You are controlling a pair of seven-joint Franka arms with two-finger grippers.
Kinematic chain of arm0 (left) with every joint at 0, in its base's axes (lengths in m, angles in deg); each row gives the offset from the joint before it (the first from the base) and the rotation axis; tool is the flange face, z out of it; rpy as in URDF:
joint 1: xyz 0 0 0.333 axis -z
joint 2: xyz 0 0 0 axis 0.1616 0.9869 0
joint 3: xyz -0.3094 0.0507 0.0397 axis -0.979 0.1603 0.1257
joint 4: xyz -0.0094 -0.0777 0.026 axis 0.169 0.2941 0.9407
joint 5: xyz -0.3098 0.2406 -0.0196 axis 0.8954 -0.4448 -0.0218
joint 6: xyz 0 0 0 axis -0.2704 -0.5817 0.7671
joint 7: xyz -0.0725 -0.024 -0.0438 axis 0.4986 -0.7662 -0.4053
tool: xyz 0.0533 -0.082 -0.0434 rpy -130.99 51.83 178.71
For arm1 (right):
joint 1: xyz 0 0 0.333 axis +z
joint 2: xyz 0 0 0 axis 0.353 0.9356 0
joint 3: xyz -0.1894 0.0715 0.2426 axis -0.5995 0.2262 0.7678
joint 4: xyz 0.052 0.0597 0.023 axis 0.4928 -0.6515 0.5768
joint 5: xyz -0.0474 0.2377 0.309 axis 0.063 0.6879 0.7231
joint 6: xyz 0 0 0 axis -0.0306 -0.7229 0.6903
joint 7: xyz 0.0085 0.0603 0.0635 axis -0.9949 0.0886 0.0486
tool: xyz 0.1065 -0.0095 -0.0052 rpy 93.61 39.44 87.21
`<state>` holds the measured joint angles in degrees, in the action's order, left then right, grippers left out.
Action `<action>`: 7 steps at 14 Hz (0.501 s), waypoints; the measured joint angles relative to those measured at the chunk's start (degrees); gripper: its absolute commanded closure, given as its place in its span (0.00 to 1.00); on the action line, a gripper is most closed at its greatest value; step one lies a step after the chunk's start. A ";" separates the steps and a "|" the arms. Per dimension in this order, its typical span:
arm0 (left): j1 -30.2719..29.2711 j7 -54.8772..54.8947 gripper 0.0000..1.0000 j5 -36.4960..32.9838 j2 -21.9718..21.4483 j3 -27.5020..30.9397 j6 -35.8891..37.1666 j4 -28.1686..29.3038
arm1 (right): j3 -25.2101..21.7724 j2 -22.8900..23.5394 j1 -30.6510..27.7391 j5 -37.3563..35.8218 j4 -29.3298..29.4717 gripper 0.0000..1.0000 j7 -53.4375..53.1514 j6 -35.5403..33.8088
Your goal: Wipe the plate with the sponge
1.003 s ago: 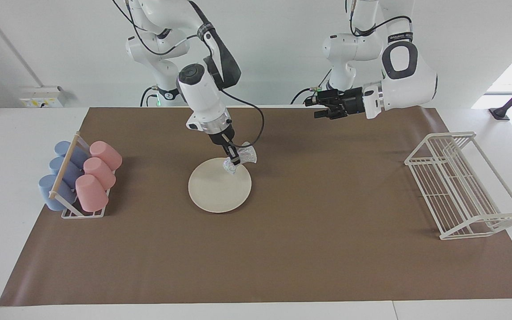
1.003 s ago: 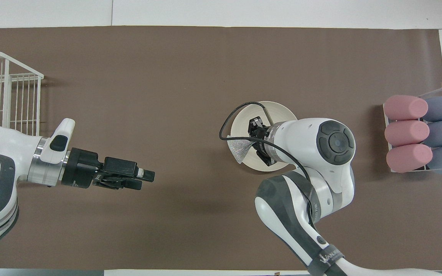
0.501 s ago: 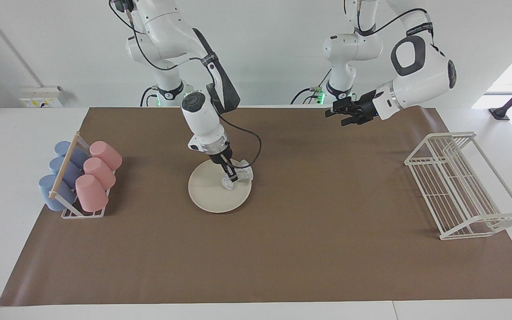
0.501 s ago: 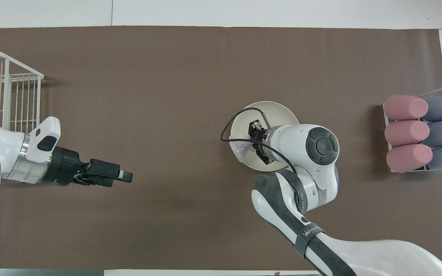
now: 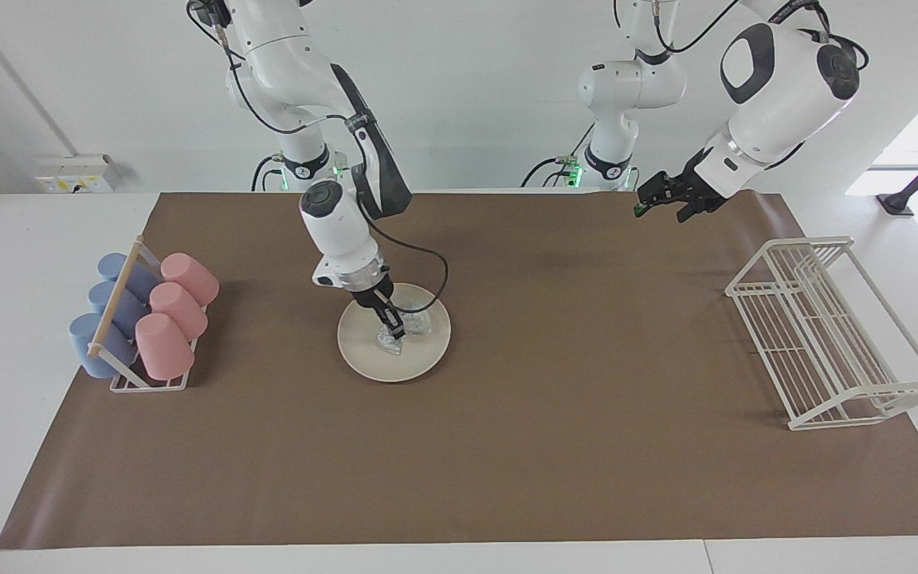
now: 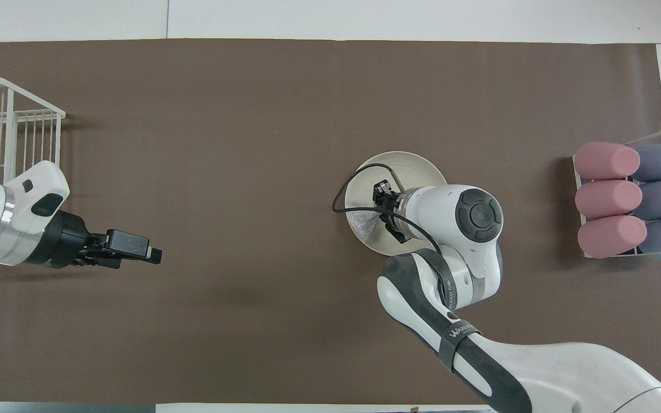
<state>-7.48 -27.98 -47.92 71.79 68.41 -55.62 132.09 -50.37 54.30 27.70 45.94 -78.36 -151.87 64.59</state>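
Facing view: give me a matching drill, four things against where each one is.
1. crinkly silvery sponge
2. round cream plate
3. white wire rack
4. pink and blue cups

A. left arm's end of the table
B. on the brown mat, mid-table
C. pressed on the plate by the right hand
D. right arm's end, in a holder

Pairs: 1-C, 2-B, 3-A, 4-D

1. In the overhead view the right arm's wrist covers much of the plate [image 6: 408,162]; only a wedge of the sponge [image 6: 365,223] shows beside it.
2. In the facing view the sponge [image 5: 403,331] is partly hidden under the right gripper [image 5: 395,331].
3. The wire rack [image 6: 3,135] is cut off by the overhead view's edge.
4. The left gripper [image 5: 661,203] is open.
5. The blue cups [image 5: 112,307] are partly hidden by the pink cups [image 5: 176,311].
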 measured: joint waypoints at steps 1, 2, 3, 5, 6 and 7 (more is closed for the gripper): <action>0.00 -0.73 0.00 -2.94 0.22 -0.08 1.27 -1.77 | 0.00 -0.12 -1.31 0.00 -0.22 1.00 1.89 0.00; 0.01 -1.19 0.00 -5.40 0.54 -0.13 2.42 -3.66 | -0.01 -0.21 -2.07 0.00 -0.36 1.00 2.90 0.00; 0.01 -1.61 0.00 -7.10 0.85 -0.14 3.06 -5.37 | -0.01 -0.25 -2.17 0.00 -0.43 1.00 3.07 0.00; -0.02 -3.45 0.00 -9.08 1.45 -0.07 3.46 -8.49 | 0.07 -0.34 -1.69 0.00 -0.55 1.00 2.59 0.00; -0.04 -4.58 0.00 -9.65 1.96 0.04 3.97 -10.36 | 0.10 -0.40 -0.87 0.00 -0.60 1.00 0.97 0.00; -0.04 -5.37 0.00 -10.28 2.71 0.15 5.17 -12.63 | 0.14 -0.45 0.41 0.00 -0.63 1.00 -1.67 0.01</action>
<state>-7.52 -33.36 -58.21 74.51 68.56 -50.45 119.46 -50.24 53.85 28.12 45.94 -78.99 -153.53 64.59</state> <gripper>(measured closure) 0.000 0.894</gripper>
